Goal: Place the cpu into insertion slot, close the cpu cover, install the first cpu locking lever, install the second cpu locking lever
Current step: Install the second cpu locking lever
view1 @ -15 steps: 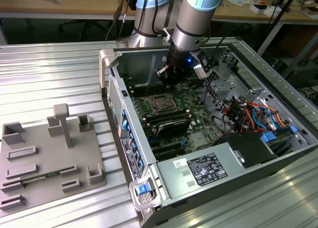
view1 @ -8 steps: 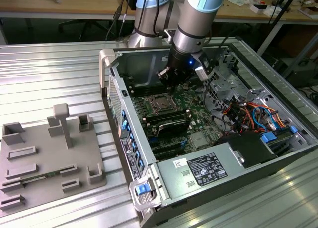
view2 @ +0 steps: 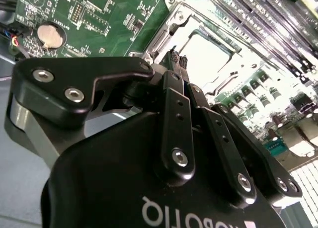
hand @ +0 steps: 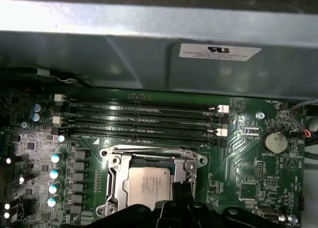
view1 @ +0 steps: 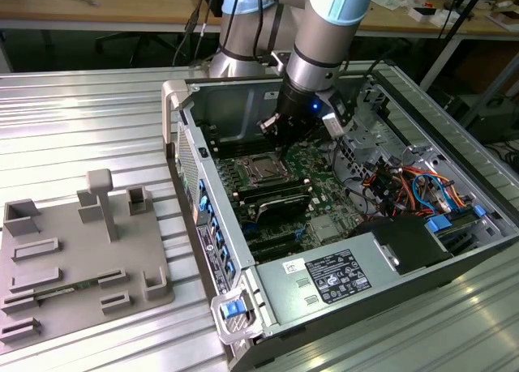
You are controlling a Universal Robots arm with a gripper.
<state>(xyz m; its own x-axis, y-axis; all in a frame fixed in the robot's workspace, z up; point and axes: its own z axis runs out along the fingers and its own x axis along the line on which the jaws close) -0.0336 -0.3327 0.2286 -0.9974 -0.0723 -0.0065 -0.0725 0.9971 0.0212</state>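
A lab: ribbed metal workbench [view1: 97, 113], wooden desks [view1: 97, 3] trailing cables, opened computer case [view1: 454, 250]

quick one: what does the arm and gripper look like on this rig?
Arm: silver-grey tube sections with light blue joint caps, a small blue light at the wrist. Gripper: matte black body, slim black linkage fingers joined by silver screws, white lettering on the housing.

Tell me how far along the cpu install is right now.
The cpu already sits in the insertion slot, and the cpu cover looks closed over it. The tool has its closed tips down at the cover's edge beside the chip. Whether either locking lever is latched can't be told.
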